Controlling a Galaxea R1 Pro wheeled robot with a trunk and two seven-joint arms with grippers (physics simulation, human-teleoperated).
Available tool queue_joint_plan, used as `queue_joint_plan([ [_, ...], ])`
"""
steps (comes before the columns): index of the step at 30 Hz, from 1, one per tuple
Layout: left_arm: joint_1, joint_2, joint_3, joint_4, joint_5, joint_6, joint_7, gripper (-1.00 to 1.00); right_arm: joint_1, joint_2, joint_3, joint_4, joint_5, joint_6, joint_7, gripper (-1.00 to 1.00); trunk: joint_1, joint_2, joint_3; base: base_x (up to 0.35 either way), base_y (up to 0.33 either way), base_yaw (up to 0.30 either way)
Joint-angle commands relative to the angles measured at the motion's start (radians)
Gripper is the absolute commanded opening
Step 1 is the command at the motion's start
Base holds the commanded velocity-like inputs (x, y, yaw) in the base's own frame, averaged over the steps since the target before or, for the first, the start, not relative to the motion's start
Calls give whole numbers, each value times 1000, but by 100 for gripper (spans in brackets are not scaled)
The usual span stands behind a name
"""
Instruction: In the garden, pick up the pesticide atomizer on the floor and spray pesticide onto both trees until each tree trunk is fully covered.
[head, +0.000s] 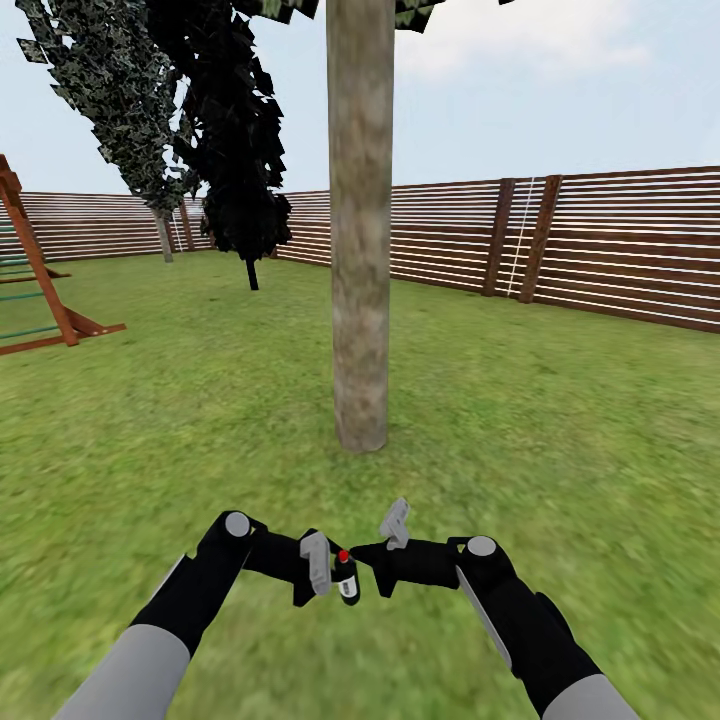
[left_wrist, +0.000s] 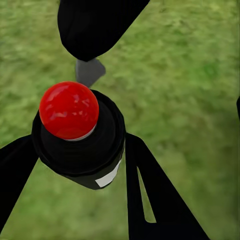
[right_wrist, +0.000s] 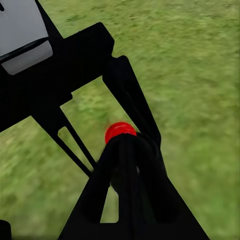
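- Above the grass (head: 520, 420), the left gripper (head: 330, 575) clamped the pesticide atomizer (head: 346, 577), red cap up.
- The right gripper (head: 385, 560) sat just beside it; its jaw gap could not be told.
- A tree trunk (head: 360, 250) stood ahead.

You are in a back garden, outdoors under a pale, cloudy sky (head: 560, 60). Rough green grass (head: 560, 440) runs to a brown fence of horizontal wooden slats (head: 620, 240) that rings the lawn. A thick bare tree trunk (head: 360, 220) rises in front of you, dark conifers (head: 235, 150) stand nearer the fence, and a wooden play frame (head: 40, 290) sits at the lawn's left edge.
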Motion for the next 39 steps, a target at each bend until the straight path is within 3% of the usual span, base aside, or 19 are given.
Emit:
queue_joint_plan([
  [1,-1,-1,1,-1,-4,5,-4,-100,-1,0,1,-2,4,5,3,-100,0,0,-1,0,0,0],
  [9,0,0,1,0,-2,5,-6,-100,-1,0,1,-2,4,5,3,-100,0,0,-1,0,0,0],
  [12,-1,14,1,1,-9,5,-6,-100,-1,-1,1,-2,4,5,3,-100,0,0,-1,0,0,0],
  [14,-33,72,1,2,-12,8,-7,-100,-1,-1,1,-2,4,5,3,-100,0,0,-1,0,0,0],
  [19,-84,287,4,7,-11,16,-9,-100,-1,-2,1,-2,4,5,3,-100,0,0,-1,0,0,0],
  [20,-86,312,6,9,-11,16,-8,-100,-1,-1,1,-2,4,5,3,-100,0,0,-1,0,0,0],
  [22,-86,332,17,11,-10,16,-2,-100,-1,-2,1,-2,4,5,2,-100,0,0,-1,0,0,0],
  [23,-86,333,50,12,-9,17,14,-100,-1,-3,0,-1,3,5,2,-100,0,0,-1,0,0,0],
  [24,-86,328,110,12,-9,18,47,-100,-1,-3,-1,-1,2,5,-1,-100,0,0,-1,0,0,0],
  [25,-86,305,211,12,-8,28,100,-100,-1,-4,-4,0,1,5,-4,100,0,0,-1,0,0,0],
  [27,-85,284,303,12,-7,54,151,-100,-1,-6,-7,0,1,5,-5,100,0,0,-1,0,0,0],
  [28,-83,270,384,12,-7,89,208,-100,0,-9,-10,1,-1,5,-6,100,0,0,-1,0,0,0],
  [29,-82,254,496,12,-6,139,312,-100,1,-12,-20,11,-2,5,-14,100,0,0,-1,0,0,0],
  [30,-81,236,564,12,-5,169,392,-100,4,-16,-54,30,-3,5,-38,100,0,0,-1,0,0,0],
  [31,-79,224,601,12,-5,182,445,-100,6,-19,-97,53,-3,5,-70,100,0,0,-1,0,0,0],
  [33,-76,186,665,15,-6,201,575,-100,12,-25,-298,115,-2,0,-194,100,0,0,-1,0,0,0],
  [34,-75,175,674,24,-5,204,607,-100,13,-26,-371,125,-2,-1,-228,100,0,0,-1,0,0,0],
  [36,-75,157,686,103,-5,205,678,-100,13,-27,-581,138,0,-7,-299,100,0,0,-1,0,0,0],
  [39,-74,150,689,231,-3,202,714,-100,13,-28,-835,142,1,-67,-405,100,0,0,-1,0,0,0],
])
